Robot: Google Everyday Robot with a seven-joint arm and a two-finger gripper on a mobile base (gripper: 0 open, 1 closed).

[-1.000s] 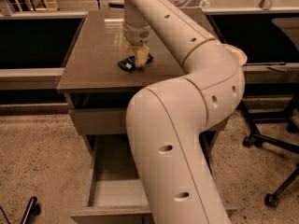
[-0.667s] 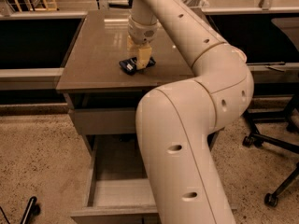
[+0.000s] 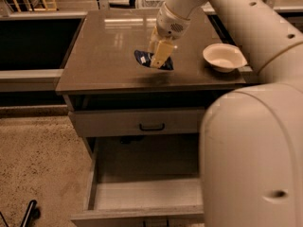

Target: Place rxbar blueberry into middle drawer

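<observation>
The rxbar blueberry (image 3: pixel 152 61), a dark navy-blue wrapper, hangs tilted in the air above the brown cabinet top (image 3: pixel 109 56). My gripper (image 3: pixel 158 55) is shut on it, with the yellowish fingers (image 3: pixel 162 52) clamped across its middle. A shadow lies on the top below it. The middle drawer (image 3: pixel 147 195) stands pulled out at the bottom, its pale grey floor and grey side walls showing. My white arm covers its right part.
A cream round bowl (image 3: pixel 224 56) sits on the cabinet top at the right. The shut top drawer front with a black bar handle (image 3: pixel 151 126) is below the top. Speckled floor lies at the left. A dark object (image 3: pixel 29 211) lies at the bottom left.
The bar has gone from lying on the cabinet top to hanging lifted in my shut gripper. My arm has shifted, and the bowl shows now.
</observation>
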